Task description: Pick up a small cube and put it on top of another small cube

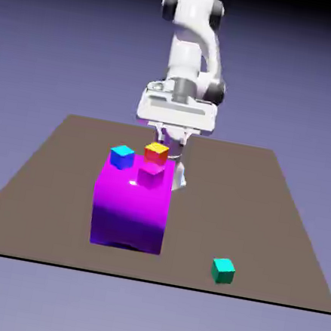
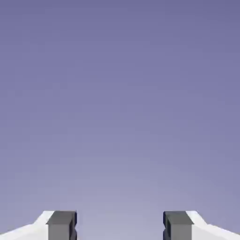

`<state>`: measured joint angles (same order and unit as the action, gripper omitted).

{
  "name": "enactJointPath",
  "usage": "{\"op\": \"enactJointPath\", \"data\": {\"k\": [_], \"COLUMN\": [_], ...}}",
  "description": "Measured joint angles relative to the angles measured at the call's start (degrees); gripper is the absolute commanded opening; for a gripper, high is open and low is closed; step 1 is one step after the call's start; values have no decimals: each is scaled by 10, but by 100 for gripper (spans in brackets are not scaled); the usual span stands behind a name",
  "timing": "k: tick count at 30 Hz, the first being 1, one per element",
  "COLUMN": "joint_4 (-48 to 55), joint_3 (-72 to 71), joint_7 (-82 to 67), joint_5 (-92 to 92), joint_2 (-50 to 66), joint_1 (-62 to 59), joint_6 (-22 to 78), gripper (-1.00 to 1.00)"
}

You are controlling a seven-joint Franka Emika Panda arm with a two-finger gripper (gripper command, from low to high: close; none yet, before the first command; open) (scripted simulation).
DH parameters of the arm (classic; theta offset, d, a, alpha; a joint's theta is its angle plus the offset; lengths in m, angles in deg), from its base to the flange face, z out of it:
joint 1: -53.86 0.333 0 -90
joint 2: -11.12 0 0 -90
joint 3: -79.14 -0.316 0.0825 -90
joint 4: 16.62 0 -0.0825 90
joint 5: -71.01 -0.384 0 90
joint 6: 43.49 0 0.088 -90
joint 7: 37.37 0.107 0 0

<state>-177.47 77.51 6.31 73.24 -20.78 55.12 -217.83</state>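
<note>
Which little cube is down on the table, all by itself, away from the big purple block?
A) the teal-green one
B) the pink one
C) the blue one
A: the teal-green cube sits on the brown table, apart from the big purple block.

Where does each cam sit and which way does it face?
Exterior view: fixed across the table, raised, facing the robot; shows the arm, hand and gripper beyond the magenta block.
Hand view: on the hand, looking out along the open gripper; only fingers at the bottom edge, rest plain backdrop.
Shared: gripper and blue-violet backdrop; no cube shows in the hand view.
</note>
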Motion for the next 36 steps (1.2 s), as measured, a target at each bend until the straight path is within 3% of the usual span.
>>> {"op": "enactJointPath", "data": {"k": [17, 31, 36], "joint_4": [175, 332, 353], "joint_3": [-247, -386, -364], "joint_7": [295, 503, 505], "joint_5": [-98, -325, -397], "joint_2": [353, 644, 671], "joint_1": [-127, -282, -289], "joint_6": [151, 314, 344], "gripper": [0, 0, 0]}}
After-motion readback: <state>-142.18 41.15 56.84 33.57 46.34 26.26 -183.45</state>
